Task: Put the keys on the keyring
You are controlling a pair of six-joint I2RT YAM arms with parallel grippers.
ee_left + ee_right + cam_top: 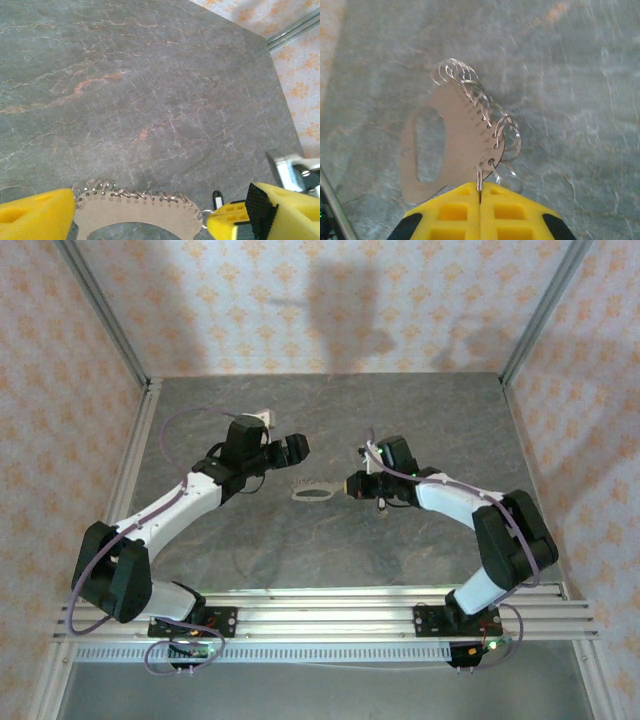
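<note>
the keyring (312, 494) is held tilted up over the grey marbled table (420, 420), in the middle between the two arms. from near it is a flat pale plate with an oval cut-out, and a row of small wire rings (506, 131) goes along its curved edge.

the right gripper (352, 484) is at the right end of the keyring and covers that end from above. in its wrist view the two yellow fingers (455, 215) are pressed together and they pinch one thin wire ring at the end of the row, so the right gripper is clenched on the keyring.

the left gripper (293, 448) is up and left of the keyring, with its jaws wide apart and nothing between them. in its wrist view one yellow finger (35, 217) is at each end of the plate's curved edge. i cannot tell if they touch it.

the key (216, 199) shows its small dark head just beside the last ring, close to the right-hand finger. this finger hides the lower part of the key, so i cannot tell if it hangs on a ring.

around the scene are patterned orange walls (300, 300), metal frame posts (105, 315), a metal rail (330, 602) at the near edge with both arm bases, and a purple cable (190, 415) on the left arm. a small white part sits on the left gripper.
</note>
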